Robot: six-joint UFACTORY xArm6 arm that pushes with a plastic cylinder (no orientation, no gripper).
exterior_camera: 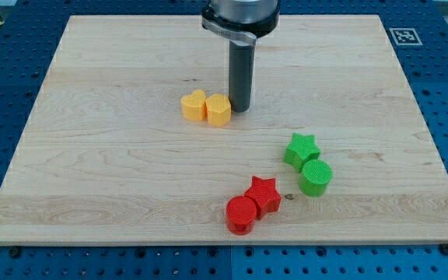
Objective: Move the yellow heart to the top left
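The yellow heart (194,105) lies a little left of the board's middle, in its upper half. A second yellow block (218,110), roughly hexagonal, touches its right side. My tip (239,108) stands on the board just right of that second yellow block, touching it or nearly so. The dark rod rises from there to the view's top.
A green star (301,149) and a green cylinder (316,177) sit together at the right. A red star (264,194) and a red cylinder (241,214) sit together near the bottom middle. The wooden board (92,194) lies on a blue perforated table.
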